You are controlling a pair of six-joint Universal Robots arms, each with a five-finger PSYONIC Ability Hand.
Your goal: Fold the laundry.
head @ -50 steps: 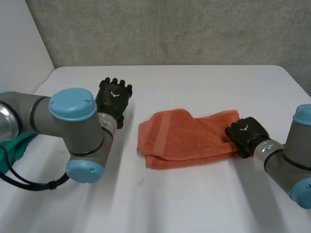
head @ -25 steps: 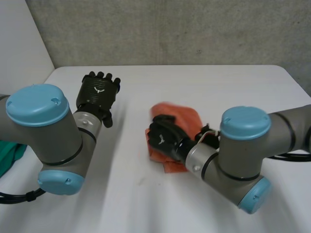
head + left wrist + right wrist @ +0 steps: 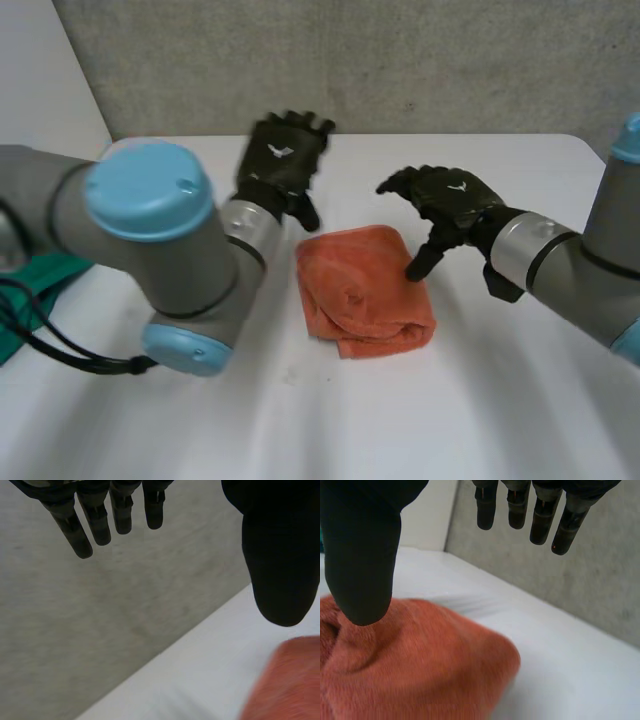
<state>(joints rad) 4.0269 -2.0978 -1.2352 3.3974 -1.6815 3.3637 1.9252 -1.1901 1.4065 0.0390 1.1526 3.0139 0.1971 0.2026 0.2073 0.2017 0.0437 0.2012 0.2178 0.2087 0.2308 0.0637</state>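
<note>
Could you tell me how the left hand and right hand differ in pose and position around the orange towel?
The left hand is beside the far corner of the orange towel, off the cloth; the right hand hangs over its right edge. The left hand's fingers point toward the wall; the right hand's arch, thumb pointing down at the towel. Both are open, holding nothing.

Table: white, its far edge met a grey wall beyond both hands' fingertips.
Towel: orange, folded into a thick bundle, lay on the table under the right hand's thumb, just beside the left hand.
Green cloth: lay well to the left of the left hand; whether it rested on the table was unclear.
</note>
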